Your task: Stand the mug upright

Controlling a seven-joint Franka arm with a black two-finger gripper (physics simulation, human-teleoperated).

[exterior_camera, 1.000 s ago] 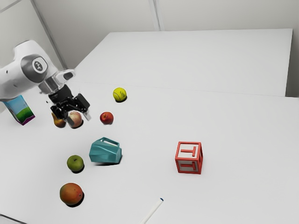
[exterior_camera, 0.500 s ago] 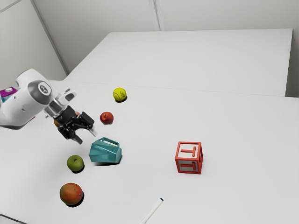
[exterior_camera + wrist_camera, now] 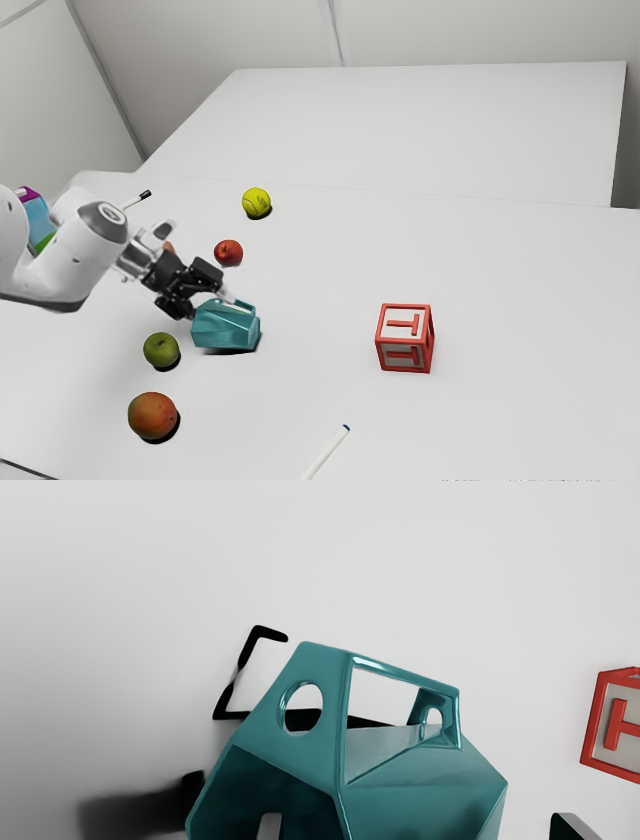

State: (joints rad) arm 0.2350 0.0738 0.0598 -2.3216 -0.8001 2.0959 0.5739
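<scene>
The teal mug (image 3: 225, 327) lies on its side on the table, its handle uppermost and its open mouth toward the exterior view's left. My gripper (image 3: 208, 304) is at the mug's mouth end, coming in low from the exterior view's left. In the wrist view the gripper (image 3: 421, 826) stands open, its fingers wide apart. One fingertip overlaps the dark mouth of the mug (image 3: 415, 800), while the other is out past the mug's side wall. Whether either finger touches the mug cannot be told.
A green apple (image 3: 161, 350) and an orange-red fruit (image 3: 152, 415) lie near the mug. Beyond it are a red fruit (image 3: 228, 252) and a tennis ball (image 3: 256, 202). A red letter block (image 3: 405, 338) and a white marker (image 3: 327, 452) lie toward the exterior view's right. A carton (image 3: 38, 219) stands behind the arm.
My arm has come down and toward the exterior view's right, from above the pear and peach to the mug. The mug has not moved.
</scene>
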